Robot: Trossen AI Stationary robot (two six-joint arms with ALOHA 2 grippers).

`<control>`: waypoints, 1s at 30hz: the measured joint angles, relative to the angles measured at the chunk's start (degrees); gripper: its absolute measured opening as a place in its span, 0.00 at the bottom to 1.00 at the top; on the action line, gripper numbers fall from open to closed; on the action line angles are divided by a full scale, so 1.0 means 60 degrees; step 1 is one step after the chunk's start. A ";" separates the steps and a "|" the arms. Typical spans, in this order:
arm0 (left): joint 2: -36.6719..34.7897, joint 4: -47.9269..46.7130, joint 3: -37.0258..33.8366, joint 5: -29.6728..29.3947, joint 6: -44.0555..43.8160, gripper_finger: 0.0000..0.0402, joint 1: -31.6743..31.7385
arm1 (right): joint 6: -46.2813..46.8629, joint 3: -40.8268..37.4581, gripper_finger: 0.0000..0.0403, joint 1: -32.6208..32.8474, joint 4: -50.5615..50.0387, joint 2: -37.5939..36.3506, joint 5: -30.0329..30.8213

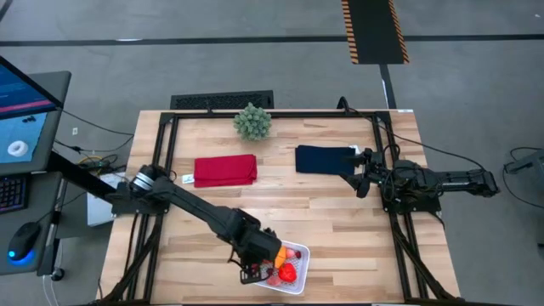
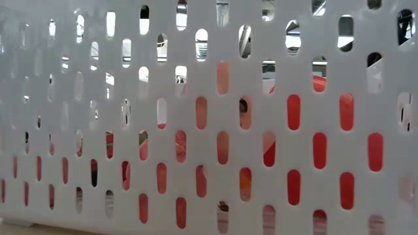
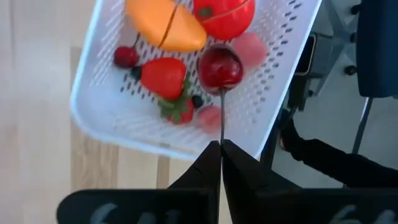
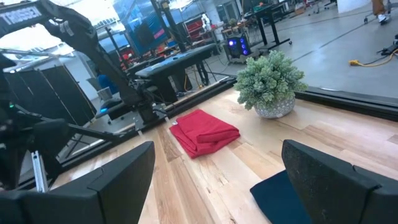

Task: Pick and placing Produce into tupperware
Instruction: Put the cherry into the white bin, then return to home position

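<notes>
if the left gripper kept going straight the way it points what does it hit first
Probably the dark red cherry: the left gripper is shut on its thin stem, so the fruit hangs right ahead of the fingertips. Beyond it lies the mesh floor of the white tupperware, though depth between them is unclear.

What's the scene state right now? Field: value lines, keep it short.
left gripper: shut on the cherry stem, over the tupperware
right gripper: open, empty, waiting at the table's right edge over the navy cloth
in tupperware: orange piece, red pepper, strawberry
elsewhere on table: red cloth, green plant
</notes>
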 joint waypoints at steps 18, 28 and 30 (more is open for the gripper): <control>0.1293 -0.1630 0.2643 -0.1326 0.1106 0.34 0.0114 | 0.0000 0.0000 0.93 0.0000 -0.0003 0.0000 0.0002; 0.0996 -0.1662 0.5564 -0.3473 0.3056 0.68 -0.0006 | 0.0002 -0.0001 0.93 0.0002 -0.0001 0.0000 0.0000; 0.0484 -0.1028 0.5242 -0.3699 0.2766 0.69 0.0022 | 0.0003 0.0000 0.93 0.0001 -0.0002 0.0001 0.0002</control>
